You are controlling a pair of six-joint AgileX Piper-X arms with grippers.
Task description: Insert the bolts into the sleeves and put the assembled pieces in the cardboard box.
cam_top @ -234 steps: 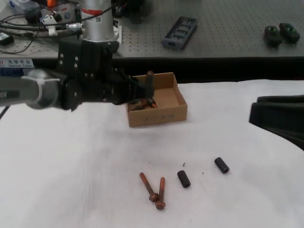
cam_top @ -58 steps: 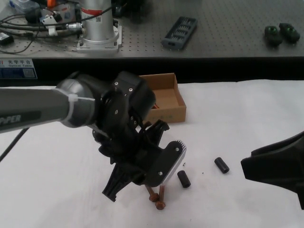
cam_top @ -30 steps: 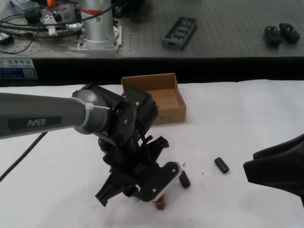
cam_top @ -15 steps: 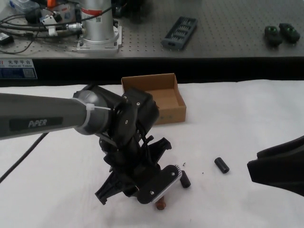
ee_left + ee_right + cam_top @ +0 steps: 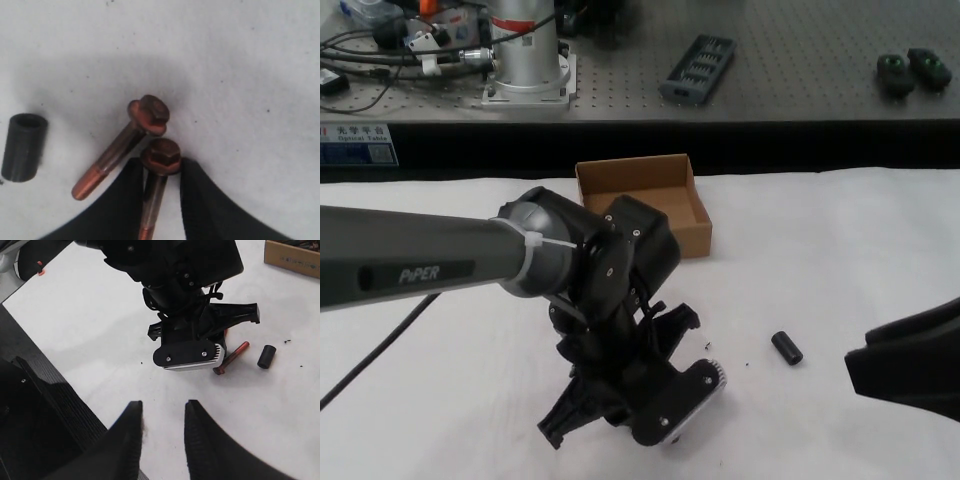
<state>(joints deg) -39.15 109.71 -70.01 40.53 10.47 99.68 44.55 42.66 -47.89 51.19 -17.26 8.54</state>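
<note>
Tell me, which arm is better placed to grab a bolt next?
Left. The left hand, partly closed, straddles one bolt on the cloth; the right hand hangs well away from both bolts.

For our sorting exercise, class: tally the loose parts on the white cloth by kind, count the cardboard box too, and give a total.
Bolts: 2
Sleeves: 2
Cardboard box: 1
Total: 5
</note>
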